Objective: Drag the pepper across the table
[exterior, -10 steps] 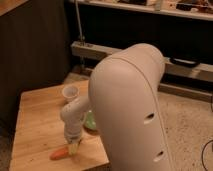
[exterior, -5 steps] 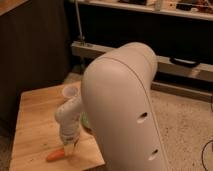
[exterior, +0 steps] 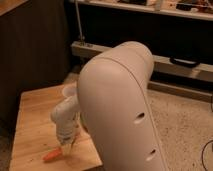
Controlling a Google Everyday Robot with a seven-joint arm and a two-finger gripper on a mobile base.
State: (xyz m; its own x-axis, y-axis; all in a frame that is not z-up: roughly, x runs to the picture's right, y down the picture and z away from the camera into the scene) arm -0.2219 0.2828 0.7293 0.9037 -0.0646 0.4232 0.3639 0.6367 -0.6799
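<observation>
The pepper (exterior: 51, 156) is a small orange-red tapered piece lying near the front edge of the light wooden table (exterior: 35, 112). My gripper (exterior: 64, 148) points down at the pepper's right end and grips it. My big white arm (exterior: 120, 110) fills the middle of the view and hides the right part of the table.
A dark wall panel (exterior: 35, 45) stands behind and left of the table. A low metal shelf (exterior: 165, 65) runs along the back. Speckled floor (exterior: 180, 125) lies to the right, with a cable (exterior: 207, 150) at its right edge.
My arm and gripper have shifted left and toward the front of the table. The pepper has slid a little left along the front edge with the gripper.
</observation>
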